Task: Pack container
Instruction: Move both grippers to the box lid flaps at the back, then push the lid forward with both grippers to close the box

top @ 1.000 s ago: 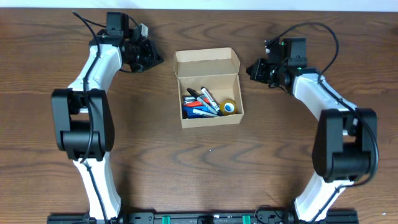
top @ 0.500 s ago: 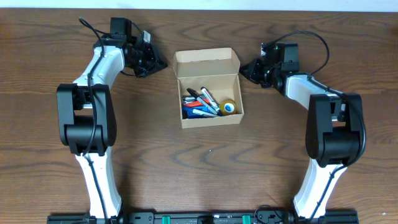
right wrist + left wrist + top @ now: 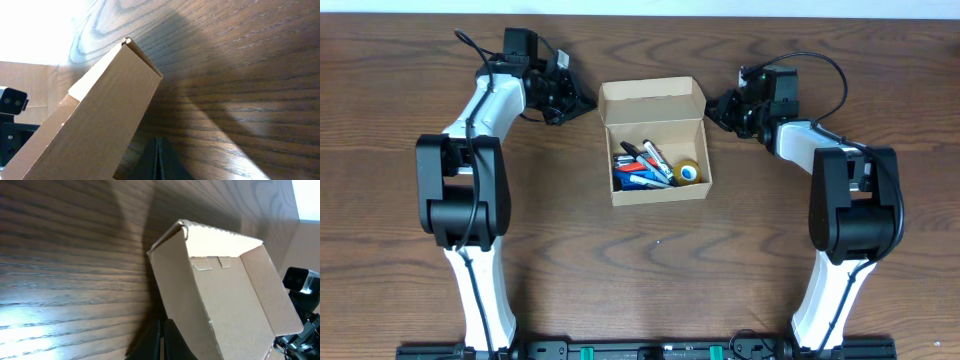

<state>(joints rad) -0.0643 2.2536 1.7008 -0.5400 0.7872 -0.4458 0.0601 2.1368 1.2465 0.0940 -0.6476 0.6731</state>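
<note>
The container (image 3: 660,192) sits between the tools, lid flap (image 3: 653,98) open: just right of the left tool (image 3: 582,100), just left of the right tool (image 3: 713,105). Both tools are pinched closed and empty. Nudge both flap corners evenly so it folds forward without sliding the container.

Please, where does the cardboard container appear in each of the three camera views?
Overhead: the container stands open at the centre of the picture, slightly above the middle.
Left wrist: the container fills the right half, seen from close by.
Right wrist: the container rises from the lower left corner.
Shared landmark: the dark wooden table around it.
</note>
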